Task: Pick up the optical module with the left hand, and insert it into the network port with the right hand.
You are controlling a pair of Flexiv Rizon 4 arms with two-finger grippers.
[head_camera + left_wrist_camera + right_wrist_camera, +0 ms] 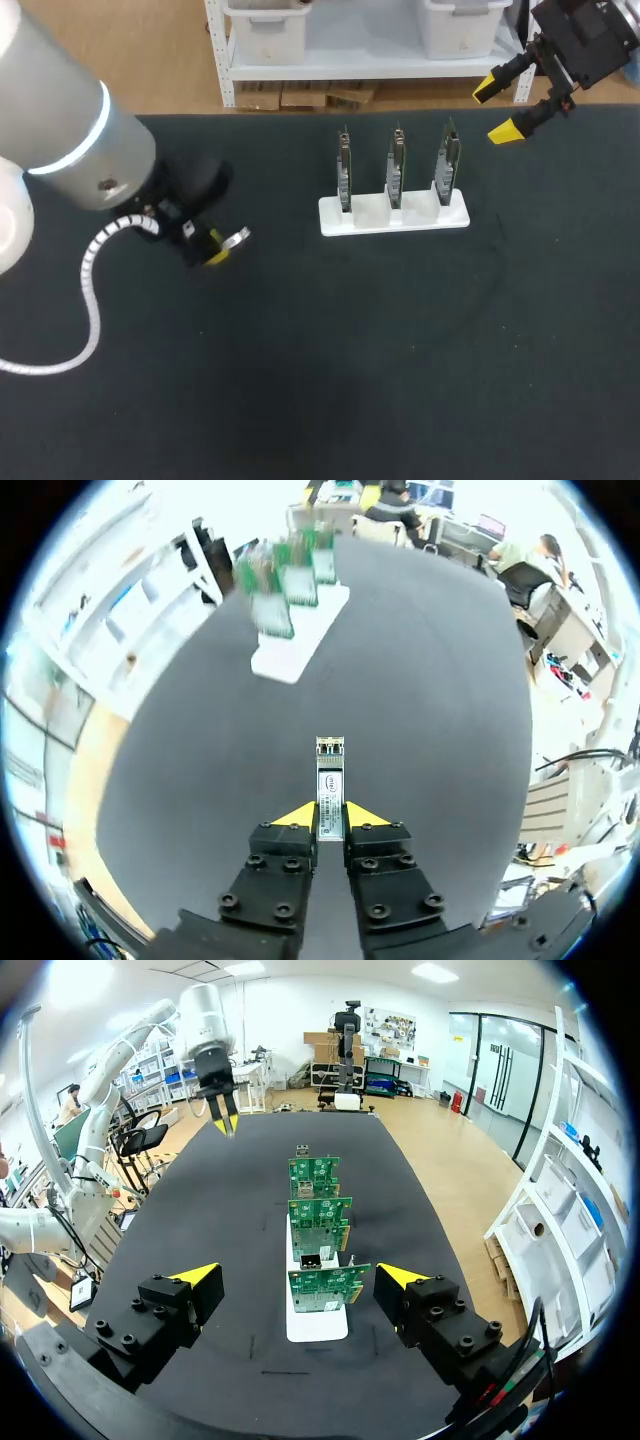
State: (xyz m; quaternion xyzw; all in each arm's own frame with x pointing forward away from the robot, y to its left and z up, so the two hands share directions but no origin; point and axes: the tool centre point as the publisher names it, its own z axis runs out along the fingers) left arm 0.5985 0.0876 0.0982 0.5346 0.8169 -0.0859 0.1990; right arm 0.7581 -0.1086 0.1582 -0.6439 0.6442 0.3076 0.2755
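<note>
Currently the left gripper [330, 815] sits low over the left side of the table [350, 380]. Its fingers are clamped on the module [329, 780] from 2 sides. The module's metal end sticks out ahead of the yellow tips, toward the holder [395, 215]. The module is clear of the table.

Holder: white, far middle of the table, well apart from the module. 3 green boards [397, 160] stand upright in it, in 1 row.

Right gripper [497, 110]: above the table's far right edge, fingers wide apart, nothing between them. Its wrist view shows the boards lined up ahead, with 1 dark port [312, 1258] visible at the top edge of the nearest board.
</note>
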